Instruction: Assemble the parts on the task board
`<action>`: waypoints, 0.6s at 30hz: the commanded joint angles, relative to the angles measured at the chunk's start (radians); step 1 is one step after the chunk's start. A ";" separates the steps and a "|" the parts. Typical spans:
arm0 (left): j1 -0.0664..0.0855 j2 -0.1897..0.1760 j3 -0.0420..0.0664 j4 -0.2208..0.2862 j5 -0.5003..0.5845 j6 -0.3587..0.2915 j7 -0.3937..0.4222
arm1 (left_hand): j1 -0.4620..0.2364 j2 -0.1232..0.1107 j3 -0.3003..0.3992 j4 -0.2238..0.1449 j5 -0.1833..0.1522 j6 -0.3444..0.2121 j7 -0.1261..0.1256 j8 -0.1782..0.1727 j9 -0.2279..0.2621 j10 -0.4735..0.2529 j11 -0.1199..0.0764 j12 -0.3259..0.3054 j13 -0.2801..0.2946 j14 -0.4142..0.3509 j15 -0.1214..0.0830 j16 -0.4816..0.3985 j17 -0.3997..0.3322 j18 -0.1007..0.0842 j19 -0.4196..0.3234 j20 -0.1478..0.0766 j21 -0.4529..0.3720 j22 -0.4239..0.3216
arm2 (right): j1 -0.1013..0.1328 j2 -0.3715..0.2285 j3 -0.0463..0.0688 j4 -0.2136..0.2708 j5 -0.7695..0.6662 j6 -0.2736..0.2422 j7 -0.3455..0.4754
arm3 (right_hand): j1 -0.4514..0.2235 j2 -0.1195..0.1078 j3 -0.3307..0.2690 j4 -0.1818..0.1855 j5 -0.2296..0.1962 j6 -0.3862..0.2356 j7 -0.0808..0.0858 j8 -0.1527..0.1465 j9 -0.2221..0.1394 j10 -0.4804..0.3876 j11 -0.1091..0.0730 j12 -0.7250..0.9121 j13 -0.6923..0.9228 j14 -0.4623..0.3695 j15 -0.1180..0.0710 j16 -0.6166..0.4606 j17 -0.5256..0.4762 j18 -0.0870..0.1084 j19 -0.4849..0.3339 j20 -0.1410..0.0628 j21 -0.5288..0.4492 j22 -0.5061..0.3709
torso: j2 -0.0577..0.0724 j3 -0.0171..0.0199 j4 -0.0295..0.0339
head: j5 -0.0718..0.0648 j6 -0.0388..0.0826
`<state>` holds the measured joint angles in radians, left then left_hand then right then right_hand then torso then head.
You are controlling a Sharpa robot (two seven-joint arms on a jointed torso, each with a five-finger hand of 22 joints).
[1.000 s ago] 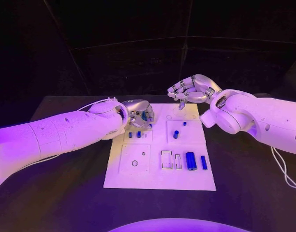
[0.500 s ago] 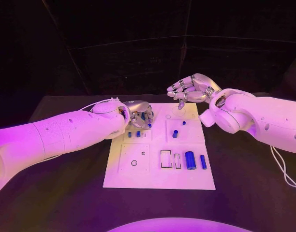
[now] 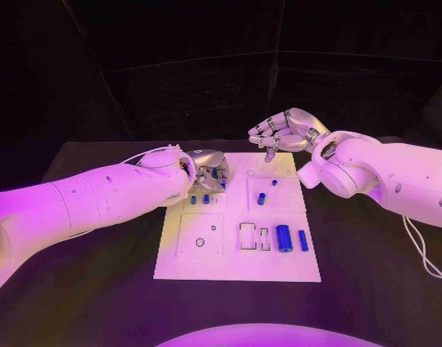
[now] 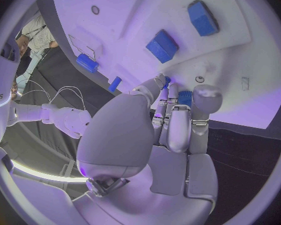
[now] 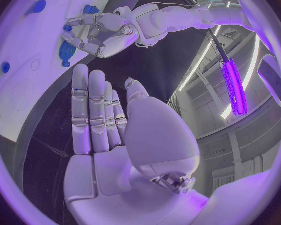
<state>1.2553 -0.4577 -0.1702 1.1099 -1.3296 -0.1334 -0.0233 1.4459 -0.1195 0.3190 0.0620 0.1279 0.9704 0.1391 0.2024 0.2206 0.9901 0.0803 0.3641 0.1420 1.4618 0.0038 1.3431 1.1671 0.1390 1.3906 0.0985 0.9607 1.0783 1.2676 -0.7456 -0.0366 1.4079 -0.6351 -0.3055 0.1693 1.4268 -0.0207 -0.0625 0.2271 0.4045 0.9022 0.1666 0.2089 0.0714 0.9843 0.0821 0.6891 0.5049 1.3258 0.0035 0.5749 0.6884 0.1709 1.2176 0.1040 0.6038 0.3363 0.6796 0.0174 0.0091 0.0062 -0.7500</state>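
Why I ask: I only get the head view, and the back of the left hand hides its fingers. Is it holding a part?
Observer: It looks so. The left wrist view shows a blue part between the thumb and fingers of the left hand, close over the task board.
Operator: And the right hand, anything in it?
Observer: No. In the right wrist view the right hand has its fingers stretched out side by side, with nothing against the palm.
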 commanded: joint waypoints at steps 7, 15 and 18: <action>-0.001 0.005 0.000 -0.003 -0.007 0.037 -0.023 | 0.003 0.017 0.018 -0.002 -0.005 0.024 -0.003 -0.004 -0.006 0.026 -0.002 -0.009 -0.011 0.013 -0.009 0.004 -0.009 -0.016 0.011 -0.003 0.016 0.012 | 0.002 0.001 0.001 0.003 -0.002 -0.005 0.008 | 0.009 0.004 0.003 0.002 -0.005 -0.007 -0.001 0.004 0.000 -0.009 -0.001 0.006 -0.002 0.002 0.000 -0.006 0.001 0.012 0.007 0.001 -0.006 -0.001 | 0.000 0.0001 0.0006 | 0.001 -0.002; -0.001 0.007 0.000 -0.007 -0.007 0.018 -0.029 | 0.025 0.044 0.054 -0.025 -0.005 0.070 -0.010 0.003 -0.008 0.080 -0.014 -0.013 -0.019 0.014 -0.020 0.009 -0.016 -0.022 0.021 -0.013 0.052 0.045 | 0.002 0.002 0.001 0.003 -0.002 -0.005 0.008 | 0.009 0.004 0.003 0.002 -0.005 -0.007 -0.001 0.004 0.000 -0.009 -0.001 0.006 -0.002 0.002 0.000 -0.006 0.001 0.012 0.007 0.001 -0.006 -0.001 | 0.000 -0.0008 0.0013 | 0.000 -0.003; -0.001 0.007 0.000 -0.008 -0.007 0.006 -0.028 | 0.036 0.049 0.071 -0.039 -0.007 0.078 -0.009 0.000 -0.009 0.091 -0.015 -0.020 -0.022 0.015 -0.022 0.011 -0.017 -0.024 0.023 -0.015 0.061 0.053 | 0.002 0.002 0.001 0.003 -0.002 -0.005 0.008 | 0.009 0.004 0.003 0.002 -0.005 -0.007 -0.001 0.004 0.000 -0.009 -0.001 0.006 -0.002 0.002 0.000 -0.006 0.001 0.012 0.007 0.001 -0.006 -0.001 | 0.000 -0.0012 0.0013 | 0.000 -0.004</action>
<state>1.2562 -0.4515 -0.1692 1.1036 -1.3310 -0.1246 -0.0311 1.4753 -0.0805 0.3816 0.0241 0.1275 1.0435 0.1302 0.2014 0.2119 1.0747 0.0648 0.3485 0.1214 1.4688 -0.0109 1.3475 1.1507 0.1237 1.4067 0.0825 1.0159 1.1299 1.2677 -0.7444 -0.0365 1.4085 -0.6356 -0.3055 0.1690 1.4268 -0.0207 -0.0624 0.2271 0.4045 0.9022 0.1666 0.2089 0.0714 0.9843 0.0821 0.6891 0.5050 1.3258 0.0035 0.5749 0.6882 0.1709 1.2176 0.1040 0.6038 0.3364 0.6793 0.0169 0.0104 0.0068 -0.7535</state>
